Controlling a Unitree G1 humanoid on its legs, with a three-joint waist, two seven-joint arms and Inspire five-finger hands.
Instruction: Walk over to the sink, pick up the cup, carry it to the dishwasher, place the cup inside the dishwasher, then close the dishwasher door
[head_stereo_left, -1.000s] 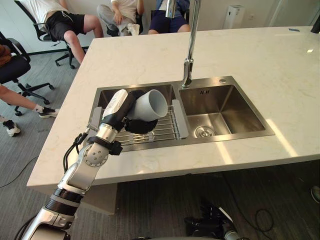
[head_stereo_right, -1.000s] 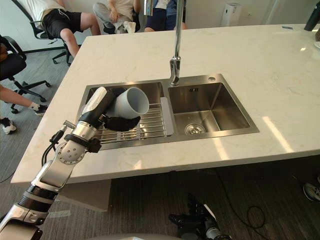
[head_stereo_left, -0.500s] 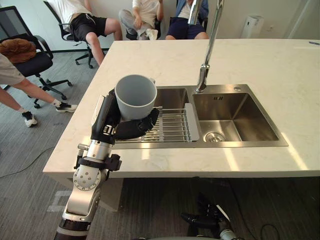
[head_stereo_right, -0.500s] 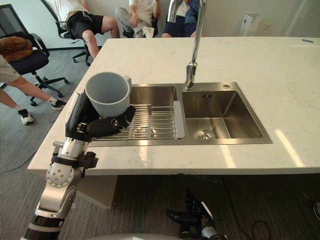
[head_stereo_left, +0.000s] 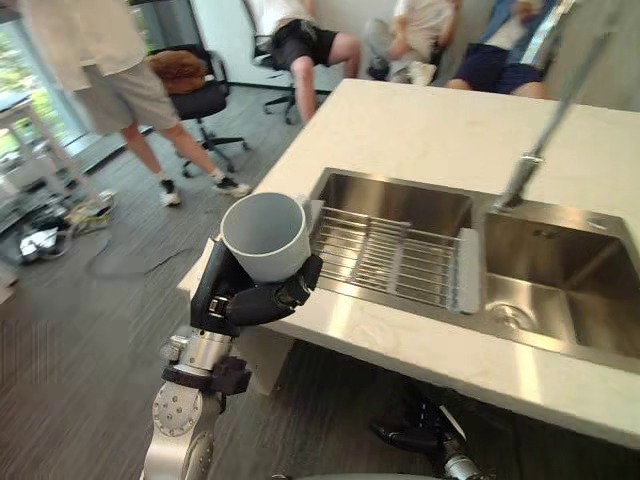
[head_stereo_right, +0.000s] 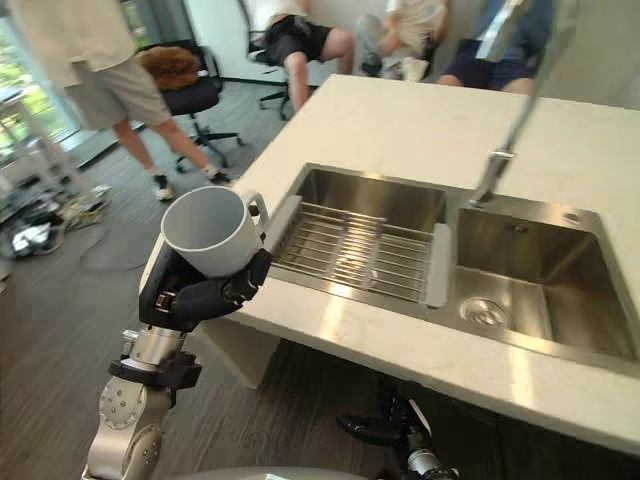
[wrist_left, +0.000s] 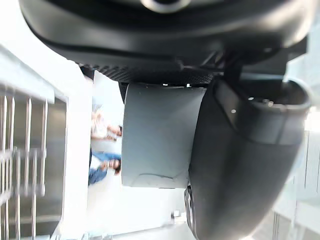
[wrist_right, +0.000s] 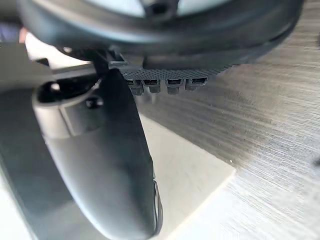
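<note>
The cup has swung off the sink, standing upright in the clasping left hand.

Right wrist camera: I saw the dark right hand from very close, its black, rounded thumb standing out from the bulk. Past the thumb lay a pale cream flat slab, bordered by grey streaked floor.

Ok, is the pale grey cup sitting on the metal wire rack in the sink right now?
No, the pale grey cup is held upright in the dark left hand, apart from the metal wire rack.
</note>
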